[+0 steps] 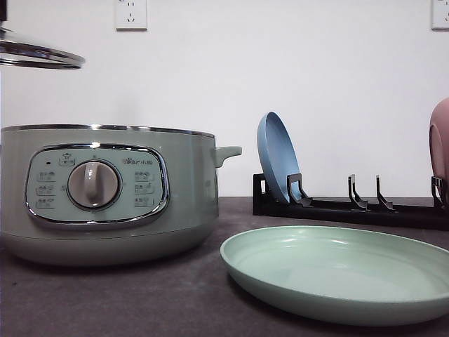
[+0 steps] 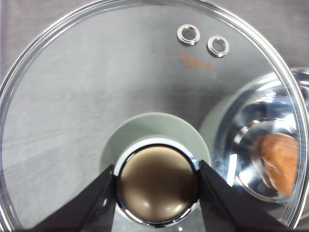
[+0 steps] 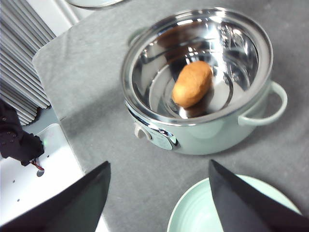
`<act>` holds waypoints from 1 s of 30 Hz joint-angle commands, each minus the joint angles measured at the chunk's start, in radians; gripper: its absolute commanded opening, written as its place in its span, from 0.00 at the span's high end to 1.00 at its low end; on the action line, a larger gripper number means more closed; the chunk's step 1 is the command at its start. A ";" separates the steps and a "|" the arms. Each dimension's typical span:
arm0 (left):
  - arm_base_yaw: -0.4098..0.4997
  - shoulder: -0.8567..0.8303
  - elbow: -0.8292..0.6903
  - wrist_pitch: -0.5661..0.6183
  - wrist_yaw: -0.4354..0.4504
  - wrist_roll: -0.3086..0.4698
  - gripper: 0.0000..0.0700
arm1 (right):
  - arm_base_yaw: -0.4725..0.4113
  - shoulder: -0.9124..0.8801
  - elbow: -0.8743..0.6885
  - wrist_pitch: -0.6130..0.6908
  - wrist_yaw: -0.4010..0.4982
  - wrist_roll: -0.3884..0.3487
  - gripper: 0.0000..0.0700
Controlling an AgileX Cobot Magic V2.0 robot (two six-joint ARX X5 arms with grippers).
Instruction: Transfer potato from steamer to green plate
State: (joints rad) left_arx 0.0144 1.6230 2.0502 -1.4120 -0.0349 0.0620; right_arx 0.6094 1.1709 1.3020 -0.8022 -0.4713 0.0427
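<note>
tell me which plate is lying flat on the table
The green plate, in front, lies flat on the table. The blue plate stands on edge in the black rack behind it, and the pink plate stands at the rack's right end.

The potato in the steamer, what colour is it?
Orange-brown; the potato shows best in the right wrist view, lying in the open steamer.

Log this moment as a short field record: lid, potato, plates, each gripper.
lid: round glass lid lifted off, left gripper shut on its knob
potato: oval orange-brown potato lying in the open sage-green steamer
target: pale mint-green plate beside the steamer, bare
rack: blue plate upright in black rack
right gripper: open, above the table
</note>
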 commanded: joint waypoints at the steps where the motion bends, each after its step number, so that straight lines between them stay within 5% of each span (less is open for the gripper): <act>1: 0.006 -0.013 0.041 -0.002 0.001 0.005 1.00 | 0.007 0.030 0.021 0.010 0.001 0.038 0.43; 8: 0.012 -0.013 0.041 0.000 0.001 0.005 1.00 | 0.014 0.149 0.083 0.015 0.001 0.061 0.40; 16: 0.012 -0.013 0.041 0.002 0.004 0.005 1.00 | 0.046 0.413 0.365 -0.017 0.011 0.056 0.33; 30: 0.012 -0.013 0.041 0.006 0.008 0.005 1.00 | 0.130 0.846 0.750 -0.066 0.184 0.047 0.29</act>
State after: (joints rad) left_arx 0.0261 1.6218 2.0502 -1.4120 -0.0273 0.0622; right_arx 0.7237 1.9865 2.0190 -0.8713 -0.2937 0.0935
